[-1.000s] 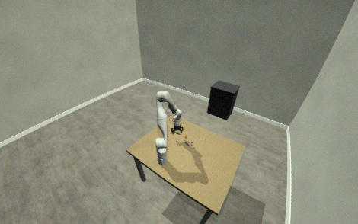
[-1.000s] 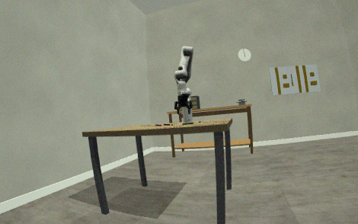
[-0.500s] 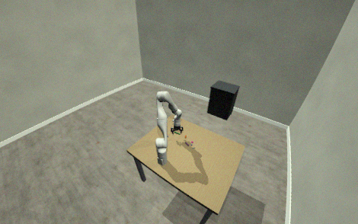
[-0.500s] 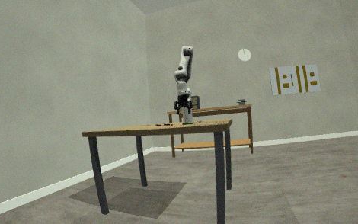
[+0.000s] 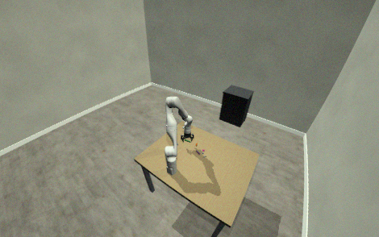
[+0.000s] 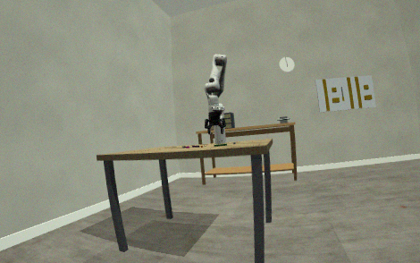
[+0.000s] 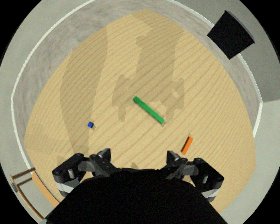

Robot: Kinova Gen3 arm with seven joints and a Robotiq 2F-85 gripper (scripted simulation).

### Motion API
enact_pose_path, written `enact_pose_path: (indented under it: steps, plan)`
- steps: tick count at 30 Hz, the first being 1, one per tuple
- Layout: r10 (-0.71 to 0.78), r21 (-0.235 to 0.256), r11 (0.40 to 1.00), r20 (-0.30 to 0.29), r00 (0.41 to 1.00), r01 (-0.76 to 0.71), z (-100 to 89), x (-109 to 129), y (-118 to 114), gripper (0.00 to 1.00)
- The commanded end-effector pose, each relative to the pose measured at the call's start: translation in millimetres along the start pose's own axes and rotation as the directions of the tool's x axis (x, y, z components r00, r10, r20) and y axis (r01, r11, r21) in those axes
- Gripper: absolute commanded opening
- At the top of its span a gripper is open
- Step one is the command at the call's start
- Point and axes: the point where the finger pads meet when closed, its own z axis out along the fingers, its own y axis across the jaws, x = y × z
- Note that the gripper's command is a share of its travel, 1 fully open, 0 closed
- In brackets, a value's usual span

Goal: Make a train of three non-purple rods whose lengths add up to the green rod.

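Note:
In the wrist view the green rod (image 7: 148,110) lies flat on the wooden table, slanting from upper left to lower right. A small blue rod (image 7: 91,124) lies to its left. An orange rod (image 7: 187,144) lies to its lower right, close to my right finger. My gripper (image 7: 138,156) is open and empty, hanging above the table with the green rod ahead of the fingers. In the top view my gripper (image 5: 187,138) hovers over the far left part of the table, and a small cluster of rods (image 5: 199,151) lies to its right. The colours of that cluster are too small to tell.
The table (image 5: 198,169) has edges near the arm base (image 5: 171,161). A black cabinet (image 5: 236,105) stands by the far wall. In the exterior view a second wooden table (image 6: 249,131) stands behind.

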Motion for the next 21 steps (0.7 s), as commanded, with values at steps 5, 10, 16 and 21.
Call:
enact_pose_path:
  steps: [5, 10, 16, 21]
  plan:
    - [0.000, -0.001, 1.000, -0.001, 1.000, 0.000, -0.5, 0.4, 0.2, 1.00]
    - [0.000, -0.001, 1.000, -0.001, 1.000, 0.000, -0.5, 0.4, 0.2, 1.00]
    - [0.000, -0.001, 1.000, -0.001, 1.000, 0.000, -0.5, 0.4, 0.2, 1.00]
    - [0.000, -0.001, 1.000, -0.001, 1.000, 0.000, -0.5, 0.4, 0.2, 1.00]
